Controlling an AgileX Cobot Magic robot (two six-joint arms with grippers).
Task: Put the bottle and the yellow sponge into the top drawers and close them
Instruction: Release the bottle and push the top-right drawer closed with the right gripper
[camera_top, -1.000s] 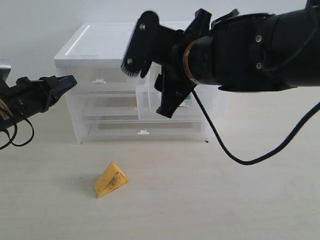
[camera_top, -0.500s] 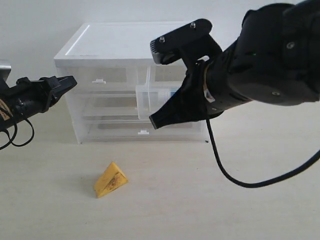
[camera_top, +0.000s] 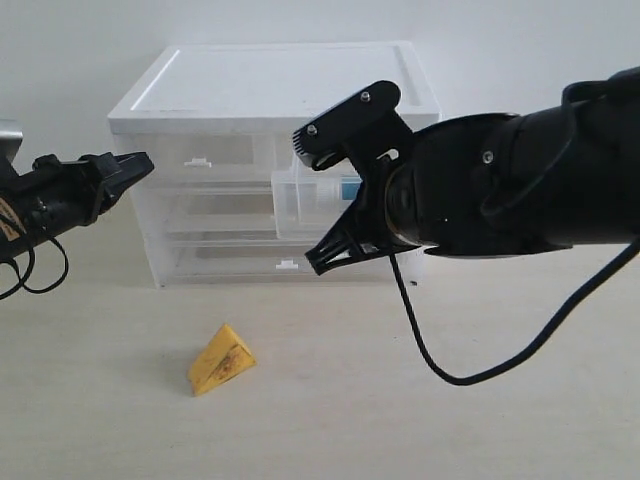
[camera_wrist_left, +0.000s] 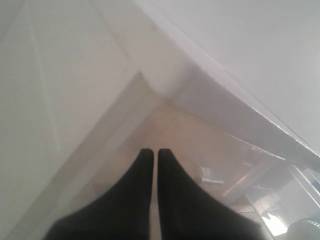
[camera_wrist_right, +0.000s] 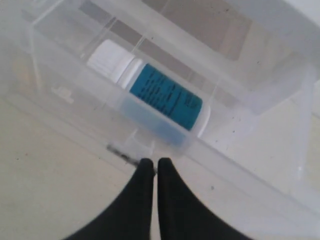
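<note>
The bottle (camera_wrist_right: 155, 95), white with a teal label, lies on its side inside the pulled-out right top drawer (camera_top: 288, 205); its label (camera_top: 348, 188) shows through the clear wall. The left top drawer (camera_top: 198, 160) is closed. My right gripper (camera_wrist_right: 151, 162) is shut and empty, its tips just in front of that open drawer's front wall, by the small tab handle (camera_wrist_right: 137, 145). In the exterior view the right gripper (camera_top: 312, 265) points down-left before the cabinet. The yellow sponge (camera_top: 221, 360) lies on the table in front. My left gripper (camera_top: 145, 165) is shut and empty beside the cabinet's left side.
The white-topped cabinet (camera_top: 280, 85) stands at the back of the beige table (camera_top: 400, 420), with two full-width drawers (camera_top: 288, 264) below. The right arm's black cable (camera_top: 430, 350) hangs in a loop above the table. In the left wrist view the left gripper (camera_wrist_left: 151, 152) faces the cabinet's blurred wall.
My right gripper has gone from open to shut, and the arm has swung down in front of the open right drawer. The left arm and the sponge have not moved.
</note>
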